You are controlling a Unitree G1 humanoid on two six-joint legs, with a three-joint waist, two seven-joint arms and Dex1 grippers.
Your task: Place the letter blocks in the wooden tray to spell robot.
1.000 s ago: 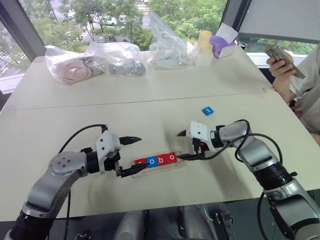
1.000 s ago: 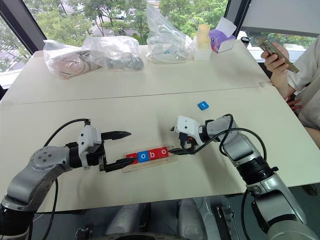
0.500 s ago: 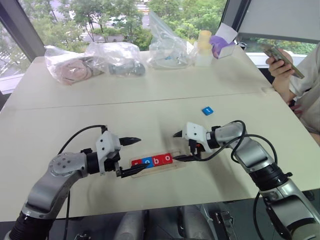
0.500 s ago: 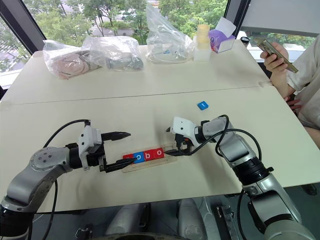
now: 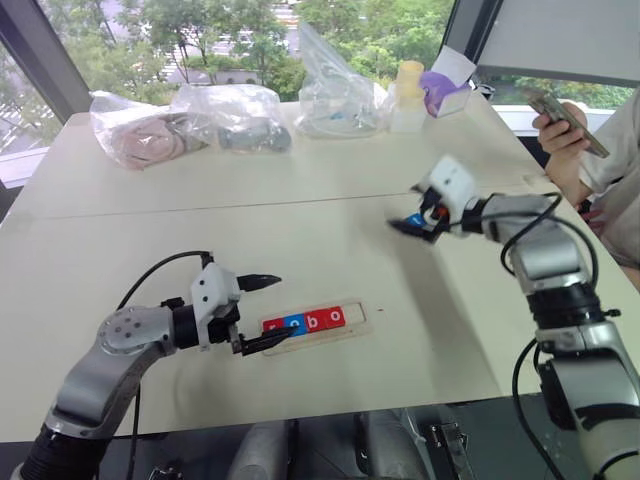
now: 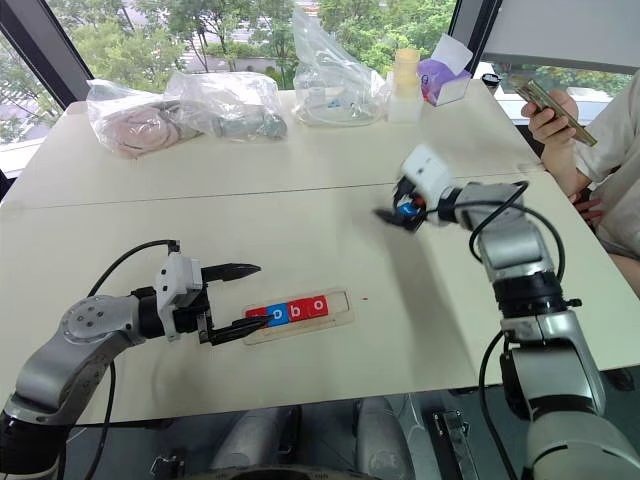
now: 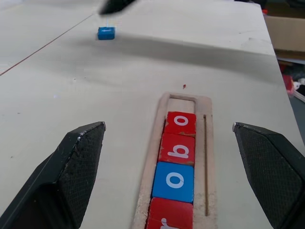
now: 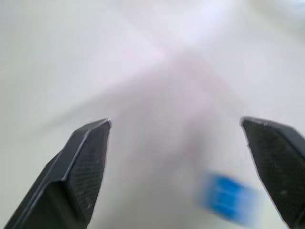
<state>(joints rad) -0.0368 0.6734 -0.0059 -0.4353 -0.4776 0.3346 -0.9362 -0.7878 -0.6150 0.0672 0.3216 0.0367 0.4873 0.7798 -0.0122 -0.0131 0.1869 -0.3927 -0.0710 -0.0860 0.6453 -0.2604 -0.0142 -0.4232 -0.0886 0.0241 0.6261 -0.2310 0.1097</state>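
While four letter blocks (image 7: pixel 177 157) sit in the wooden tray (image 5: pixel 312 325), the nearest red one is cut off in the left wrist view, so only part of its "r" shows; then blue "o", red "b", red "o". One slot at the tray's far end stands bare. Fifth block, the blue tile (image 7: pixel 106 32), lies loose on the desk (image 5: pixel 300 240), at about 2 o'clock from the tray and well apart from it; its letter is too small to read, and in the eye views the right claw (image 6: pixel 402 212) partly covers it.

Right claw: released, fingers spread, moving fast toward the blue tile; right wrist view is blurred, tile a blue smear (image 8: pixel 229 198).

Left claw (image 5: pixel 259 312): released, holding nothing, at the tray's 9 o'clock end, lower finger above the "r" and blue "o".

Far desk edge, 12 o'clock: plastic bags (image 5: pixel 190 120), purple box (image 5: pixel 446 90). Person holding a phone (image 5: pixel 566 108) at 2 o'clock.
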